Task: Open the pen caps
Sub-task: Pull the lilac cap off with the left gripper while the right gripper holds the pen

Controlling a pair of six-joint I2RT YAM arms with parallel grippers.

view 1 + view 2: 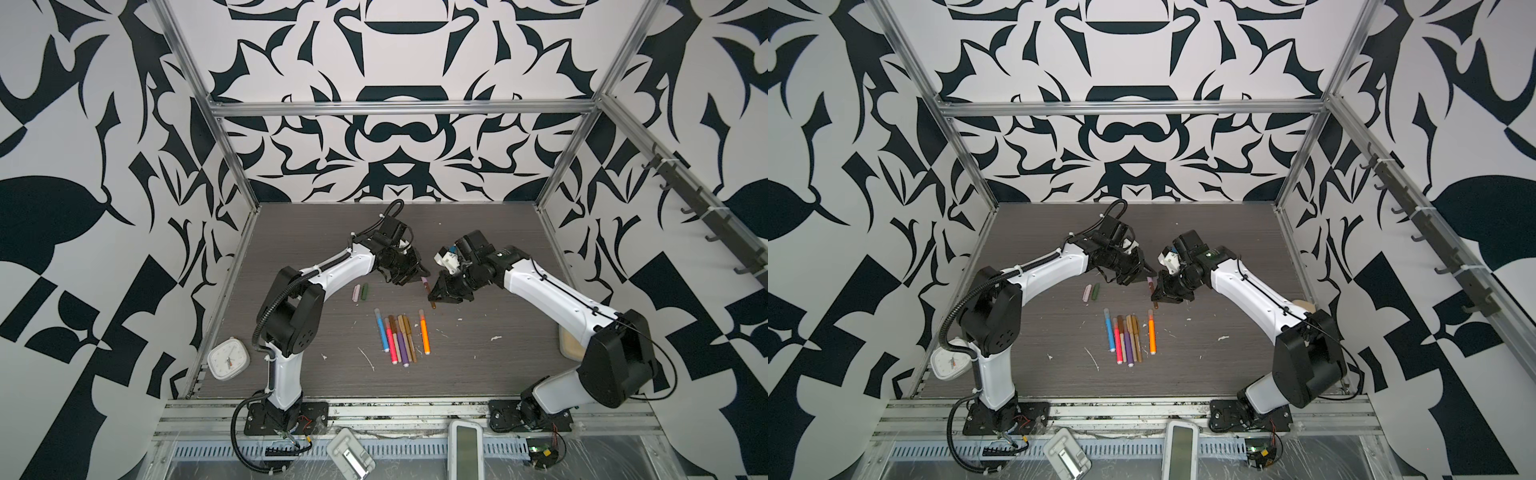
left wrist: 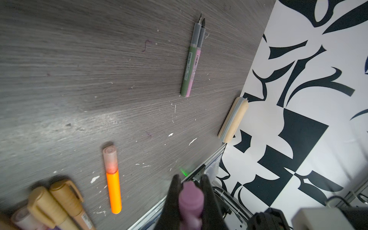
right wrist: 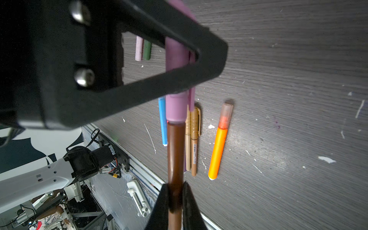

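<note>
Right wrist view: left jaws pinch the purple cap [image 3: 175,109], still on the brown pen [image 3: 176,151] that right jaws hold above the surface [image 3: 298,59]. Two open pens [image 2: 188,69] lie done; the row of pens [image 1: 401,338] waits, capped.

One brown pen [image 1: 1155,306], held over the surface [image 1: 1204,249]
My left claw [image 1: 1148,277] grips its pinkish cap [image 1: 1149,284], my right claw [image 1: 1158,296] the barrel; other pens [image 1: 1129,336] lie in a row nearby
</note>
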